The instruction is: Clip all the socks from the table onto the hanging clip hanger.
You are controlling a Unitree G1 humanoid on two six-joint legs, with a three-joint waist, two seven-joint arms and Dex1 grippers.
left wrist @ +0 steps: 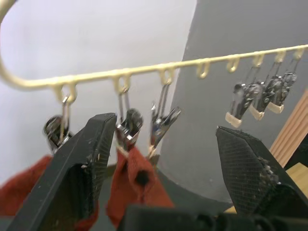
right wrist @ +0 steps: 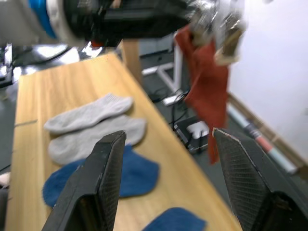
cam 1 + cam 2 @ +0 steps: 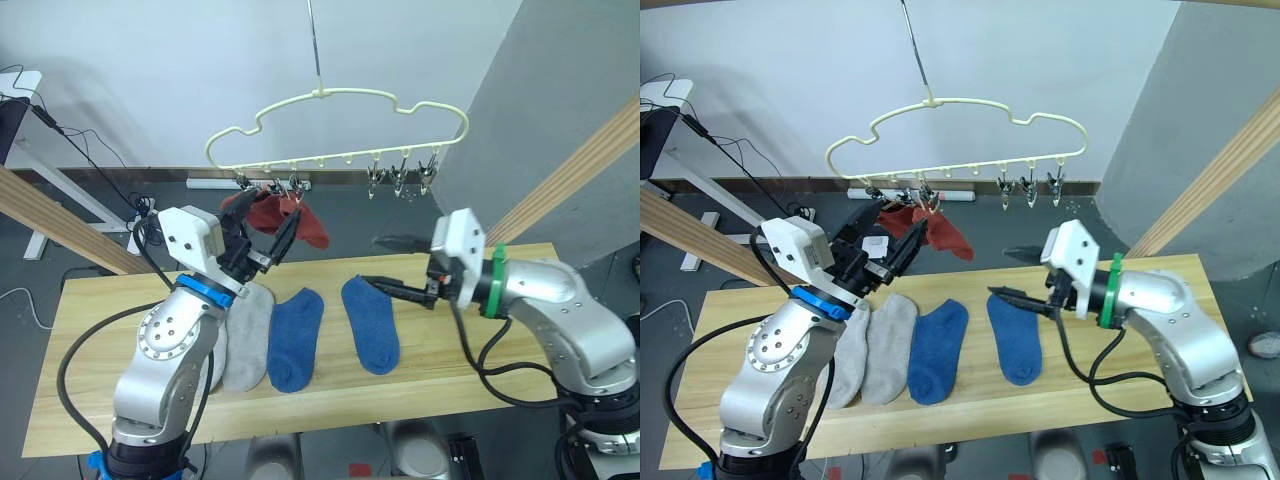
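Two rust-red socks point(image 3: 300, 222) are seen clipped to the clip hanger point(image 3: 340, 130) above the table point(image 3: 440, 370), where two grey socks point(image 3: 245, 340) and two blue socks point(image 3: 370, 322) are laid. The left tool point(image 3: 262, 232) is apart near the clips; the right tool point(image 3: 385, 262), also apart, is raised empty.

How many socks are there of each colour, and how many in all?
Light grey socks: 2, lying on the table
Blue socks: 2, lying on the table
Rust-red socks: 2, hanging from the clip hanger
Total: 6
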